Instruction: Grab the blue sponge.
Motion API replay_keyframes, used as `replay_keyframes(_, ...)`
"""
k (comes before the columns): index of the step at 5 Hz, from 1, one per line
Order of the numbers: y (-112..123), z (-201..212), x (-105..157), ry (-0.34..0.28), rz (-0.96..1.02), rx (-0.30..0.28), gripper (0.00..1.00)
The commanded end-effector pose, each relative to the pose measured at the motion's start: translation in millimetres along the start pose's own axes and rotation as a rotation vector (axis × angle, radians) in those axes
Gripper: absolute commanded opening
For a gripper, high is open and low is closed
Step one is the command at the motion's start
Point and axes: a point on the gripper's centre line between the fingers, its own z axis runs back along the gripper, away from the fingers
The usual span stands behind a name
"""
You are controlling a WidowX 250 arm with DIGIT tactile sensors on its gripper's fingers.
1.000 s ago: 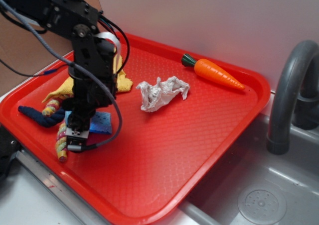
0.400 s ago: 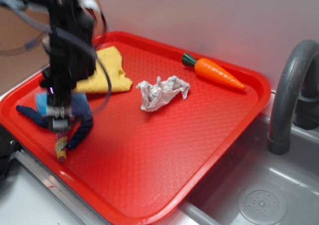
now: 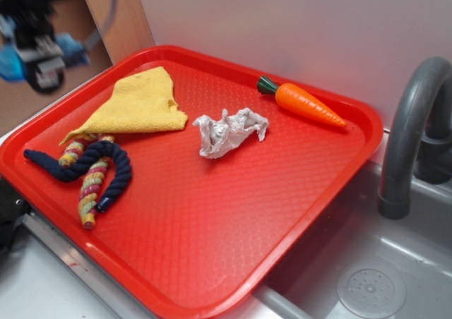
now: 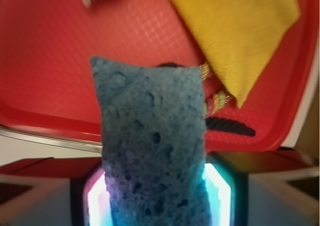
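The jaws clamp the blue sponge between them. Far below them lie the red tray and yellow cloth.

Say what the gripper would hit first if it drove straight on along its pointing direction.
Holding the blue sponge, the gripper points down at the red tray; probably its near rim or the dark rope, though depth is unclear.

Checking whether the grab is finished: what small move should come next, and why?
Probably just hold the grip and stop rising: the blue sponge sits clamped in the gripper, already lifted clear of the red tray.
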Motion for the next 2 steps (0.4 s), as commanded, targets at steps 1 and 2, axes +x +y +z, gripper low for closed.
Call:
replay_keyframes(1,-4.7,45.4,-42.7,-0.265,0.056,-0.057,0.00)
replay_keyframes(2,-1.2,38.4,-48.0,-0.256,0.052,-0.066,0.00)
